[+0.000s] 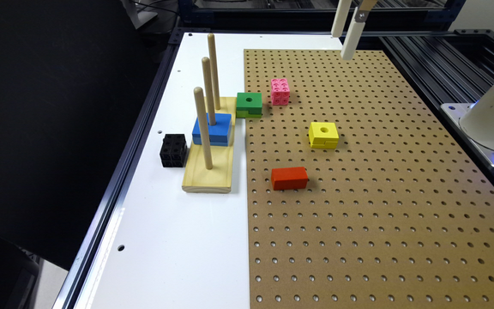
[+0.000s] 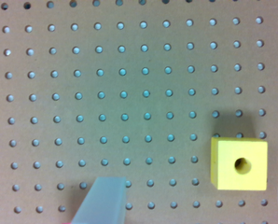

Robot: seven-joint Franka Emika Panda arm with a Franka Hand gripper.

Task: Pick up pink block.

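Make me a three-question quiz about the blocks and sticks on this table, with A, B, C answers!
1. What is right next to the pink block?
A. green block
B. black block
C. red block

2. How many wooden pegs stand on the wooden base?
A. two
B. three
C. five

3. Where is the blue block?
A. threaded on a peg
B. inside the gripper
C. on the pegboard

Answers: 1 A, the green block sits just beside it, toward the exterior view's left. 2 B, three upright pegs show. 3 A, the middle peg passes through it.
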